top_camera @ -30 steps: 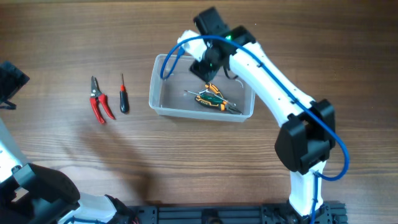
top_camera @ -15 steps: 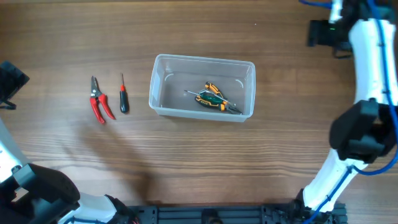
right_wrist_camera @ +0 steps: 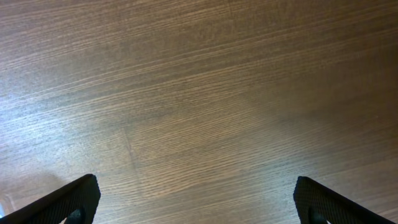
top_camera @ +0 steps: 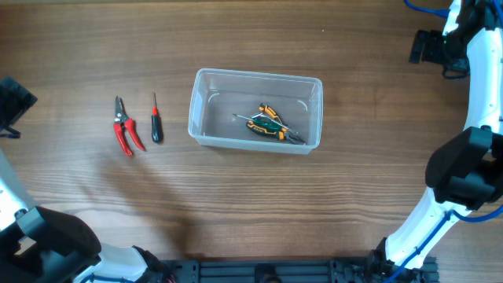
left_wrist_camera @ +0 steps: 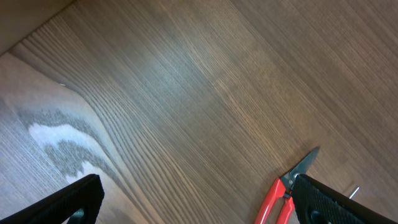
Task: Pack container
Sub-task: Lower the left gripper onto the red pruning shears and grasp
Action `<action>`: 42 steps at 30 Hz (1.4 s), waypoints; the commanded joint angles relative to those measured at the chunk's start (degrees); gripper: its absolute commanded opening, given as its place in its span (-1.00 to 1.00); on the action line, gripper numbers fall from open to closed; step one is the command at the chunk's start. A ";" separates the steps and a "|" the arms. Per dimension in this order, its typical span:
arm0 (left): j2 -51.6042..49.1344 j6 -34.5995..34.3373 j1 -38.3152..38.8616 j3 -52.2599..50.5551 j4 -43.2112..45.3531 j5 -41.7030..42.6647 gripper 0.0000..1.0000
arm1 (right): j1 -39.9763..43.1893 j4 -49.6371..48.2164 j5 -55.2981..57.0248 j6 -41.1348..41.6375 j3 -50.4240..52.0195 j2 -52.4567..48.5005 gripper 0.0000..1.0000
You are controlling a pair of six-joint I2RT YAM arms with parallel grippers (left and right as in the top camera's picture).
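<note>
Well to the left of the right gripper (right_wrist_camera: 199, 202), whose fingers stand wide apart and empty over the table (top_camera: 354, 196), sits the container (top_camera: 255, 75): a clear rectangular tub, rounded corners, thick rim, upright, holding green-and-orange tools (top_camera: 267, 123), apparently pliers. The left gripper (left_wrist_camera: 199, 200) is likewise spread wide, with red pruners (left_wrist_camera: 278, 200) beside its right fingertip. A second ago the right gripper hung over the tub's far rim; it has since withdrawn. The container is unmoved.
</note>
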State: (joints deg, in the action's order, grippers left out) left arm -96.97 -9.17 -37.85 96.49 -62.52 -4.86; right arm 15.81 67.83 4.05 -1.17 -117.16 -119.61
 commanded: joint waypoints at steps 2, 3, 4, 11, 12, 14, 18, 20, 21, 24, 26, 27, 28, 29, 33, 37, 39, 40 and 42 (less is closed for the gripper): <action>-0.66 -0.72 -0.31 0.81 5.44 0.09 1.00 | -0.20 -1.31 -0.94 -0.33 -0.57 0.90 1.00; -0.66 -0.74 -0.31 0.81 6.84 0.09 0.99 | -0.20 -1.81 -0.94 -0.33 -0.57 0.90 0.99; -0.66 -0.74 -0.31 0.81 7.45 0.35 0.99 | -0.20 -2.49 -0.94 -0.33 -0.57 0.90 0.99; -0.66 -12.31 -0.24 0.81 6.60 27.06 1.00 | -0.20 -5.81 -0.94 -0.33 -0.57 0.90 0.99; -0.66 -12.33 -0.24 0.81 6.14 28.68 1.00 | -0.20 -6.12 -0.94 -0.33 -0.57 0.90 1.00; -0.66 -12.35 -0.20 0.81 3.32 29.59 0.99 | -0.20 -6.69 -0.94 -0.33 -0.57 0.90 0.99; -0.66 -10.34 0.94 0.81 -0.44 30.49 1.00 | -0.20 -7.23 -0.94 -0.33 -0.57 0.90 0.99; -0.68 -8.72 2.78 0.72 -1.90 27.39 1.00 | -0.20 -7.23 -0.94 -0.35 -0.57 0.90 0.99; -0.68 -7.85 4.15 0.42 -2.01 25.27 1.00 | -0.20 -7.23 -0.94 -0.33 -0.57 0.90 1.00; -0.83 -4.61 10.25 -1.42 -0.63 17.86 1.00 | -0.20 -7.23 -0.94 -0.33 -0.57 0.90 0.99; -1.42 -4.48 14.69 -2.25 0.13 11.76 1.00 | -0.20 -7.23 -0.94 -0.35 -0.57 0.90 0.99; -2.14 -4.46 17.09 -2.40 0.28 8.02 0.99 | -0.20 -7.23 -0.94 -0.33 -0.57 0.90 0.99; -3.04 -4.35 19.26 -2.43 0.24 4.83 0.99 | -0.20 -7.23 -0.94 -0.31 -0.57 0.90 0.99; -3.93 -3.43 20.85 -2.43 0.13 2.99 1.00 | -0.20 -7.23 -0.94 -0.33 -0.57 0.90 1.00; -10.95 -3.80 25.31 -2.43 -0.50 -0.57 0.83 | -0.20 -7.23 -0.94 -0.31 -0.57 0.90 0.99; -19.41 -7.80 25.18 -2.43 -2.34 -0.52 0.37 | -0.20 -7.23 -0.94 -0.33 -0.57 0.90 0.99; -23.15 -7.78 25.03 -2.43 -3.15 -0.52 0.19 | -0.20 -7.23 -0.94 -0.33 -0.57 0.90 0.99; -24.50 -7.76 24.92 -2.43 -3.41 -0.55 0.16 | -0.20 -7.23 -0.94 -0.35 -0.57 0.90 0.99; -27.54 -7.80 24.70 -2.43 -3.89 -0.55 -0.06 | -0.20 -7.23 -0.94 -0.33 -0.57 0.90 0.99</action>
State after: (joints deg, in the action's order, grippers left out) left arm -120.57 -16.01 -12.56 94.59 -65.65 -4.29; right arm 15.79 60.77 3.86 -1.34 -117.16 -119.61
